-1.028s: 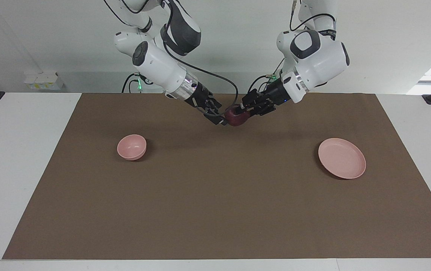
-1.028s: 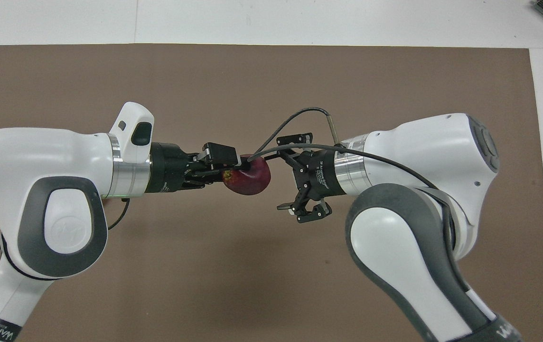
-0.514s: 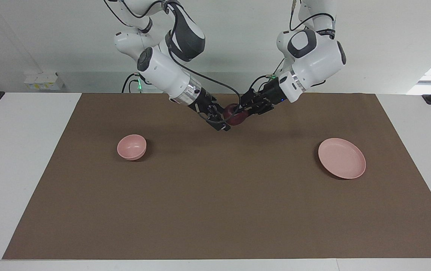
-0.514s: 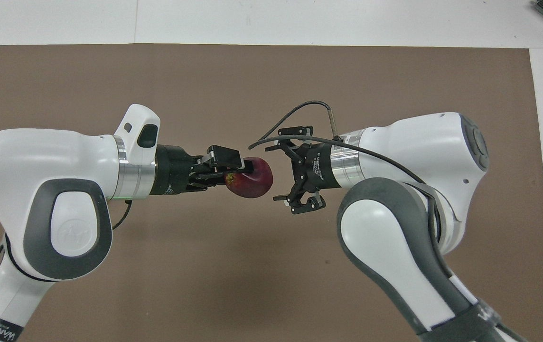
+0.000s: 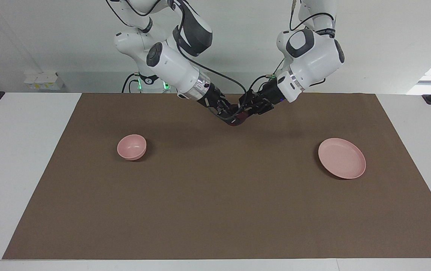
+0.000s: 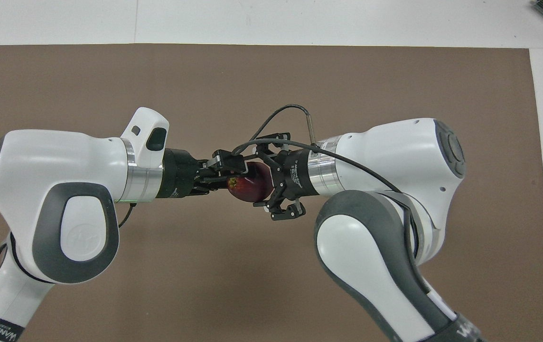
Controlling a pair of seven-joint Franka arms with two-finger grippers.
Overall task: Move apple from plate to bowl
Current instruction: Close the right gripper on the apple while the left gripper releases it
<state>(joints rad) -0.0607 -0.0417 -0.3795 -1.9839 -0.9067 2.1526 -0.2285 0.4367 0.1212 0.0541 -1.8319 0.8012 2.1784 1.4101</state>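
**Apple held in the air between two grippers at mid-table**

While the bowl (image 5: 132,146) sits on the brown mat (image 5: 215,210) toward the right arm's end of the table, the right gripper (image 5: 226,113) hangs over the middle of the mat with its fingers spread wide around the apple (image 6: 250,185), one on each side of the fruit. Whether those fingers touch it cannot be told. Meeting it there, the left gripper (image 6: 224,172) is clamped on the apple, which is up in the air, over bare mat and well apart from both dishes. Toward the left arm's end of the table lies the plate (image 5: 341,158), with nothing on it.
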